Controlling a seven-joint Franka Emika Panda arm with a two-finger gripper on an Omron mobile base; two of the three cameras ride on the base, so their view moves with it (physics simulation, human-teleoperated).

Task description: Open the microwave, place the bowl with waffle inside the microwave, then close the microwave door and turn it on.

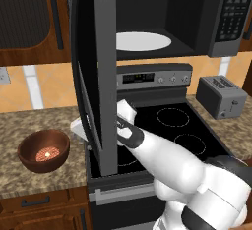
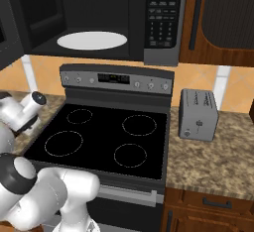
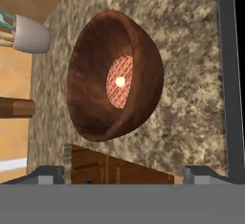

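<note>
Plainly, the bowl (image 3: pixel 115 74) sits on the granite counter (image 1: pixel 29 121) left of the stove (image 2: pixel 99 142), the waffle (image 3: pixel 119 82) flat in its bottom. It lies ahead of the gripper (image 3: pixel 122 174), centred between the wide-open, empty jaws. The microwave door (image 1: pixel 91 76) hangs open beside it.

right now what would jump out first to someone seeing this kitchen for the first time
The microwave door hangs wide open above the stove, baring the white turntable plate inside the microwave. On the granite counter left of the stove sits the bowl with the waffle lying in it. The gripper points at that bowl with fingers spread apart, holding nothing.
</note>
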